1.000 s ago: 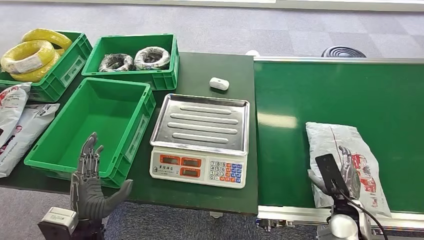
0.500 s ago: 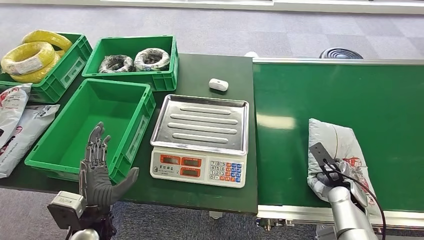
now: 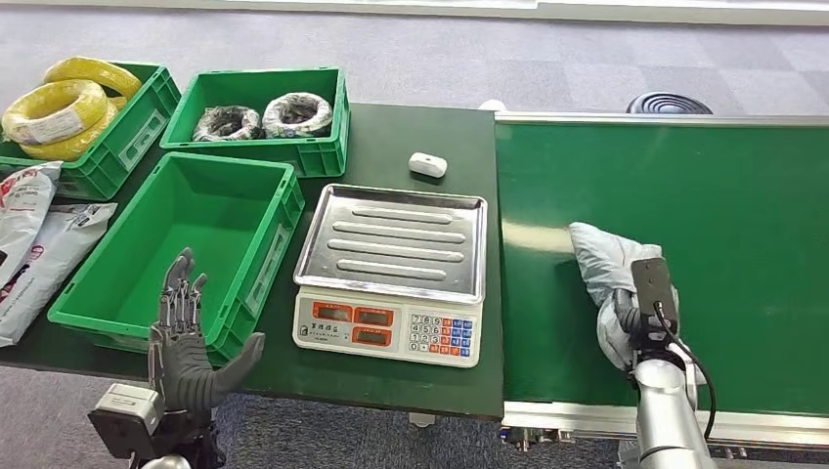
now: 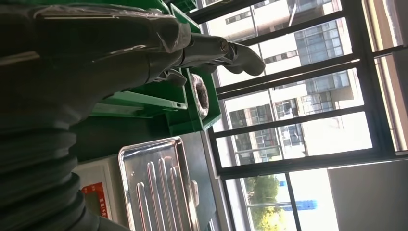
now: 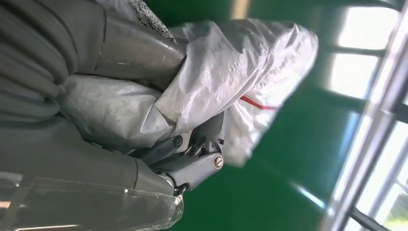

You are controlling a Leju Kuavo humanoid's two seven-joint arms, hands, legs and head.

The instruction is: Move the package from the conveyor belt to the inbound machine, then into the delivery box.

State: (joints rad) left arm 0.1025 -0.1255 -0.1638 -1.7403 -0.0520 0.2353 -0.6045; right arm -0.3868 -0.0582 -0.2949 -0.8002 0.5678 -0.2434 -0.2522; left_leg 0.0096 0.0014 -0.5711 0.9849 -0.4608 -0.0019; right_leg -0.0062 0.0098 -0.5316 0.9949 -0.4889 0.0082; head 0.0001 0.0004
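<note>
At the far left of the table [image 3: 391, 132], white bags [image 3: 29, 234] lie beside a green crate of yellow coils [image 3: 68, 103]. Next to it, another crate holds dark wire coils [image 3: 264, 115]. In front of these sits the empty delivery box [image 3: 181, 244]. The left hand [image 3: 186, 347] hovers at the box's near edge, palm upright, its fingers [image 3: 176, 293] spread and holding nothing. To the right stands the scale [image 3: 391, 274], its steel tray bare, with a small white device [image 3: 428, 164] behind it on the table. Further right runs the green conveyor belt [image 3: 704, 186]. There the right hand [image 3: 640, 318] grips the white package [image 3: 611, 269], which is bunched up and sits over the belt near its left side. In the right wrist view the fingers [image 5: 192, 166] are wrapped around the crumpled package [image 5: 231, 72].
</note>
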